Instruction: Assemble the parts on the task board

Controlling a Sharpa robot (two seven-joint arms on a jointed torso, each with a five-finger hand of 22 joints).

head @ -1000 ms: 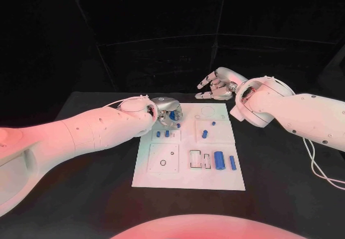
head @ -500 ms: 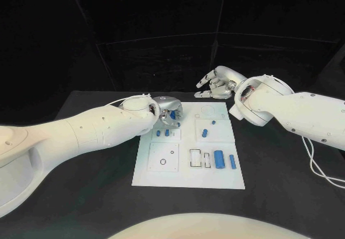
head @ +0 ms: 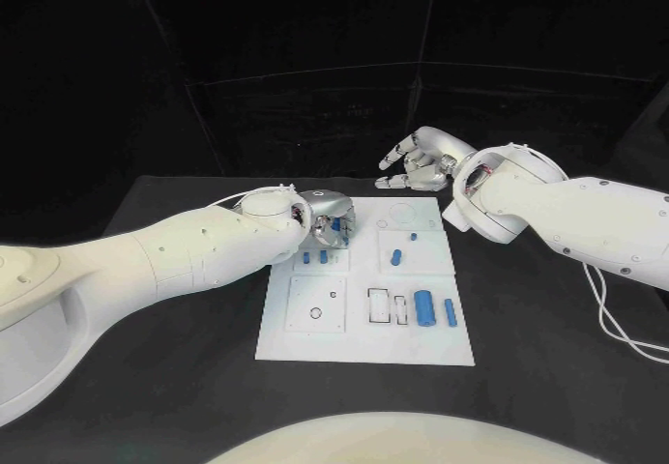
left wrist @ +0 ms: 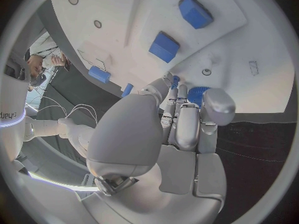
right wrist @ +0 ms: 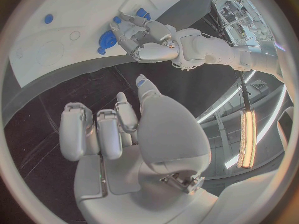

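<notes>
While I watched the head view, my left hand sat over the far left corner of the task board, its fingers curled around a small blue part that it gripped just above the white surface. My right hand hung beyond the board's far edge, over the black table, holding nothing, fingers loosely apart. Two small blue pieces lay just near of the left hand; a larger blue cylinder and a thinner one rested side by side near the board's right edge.
</notes>
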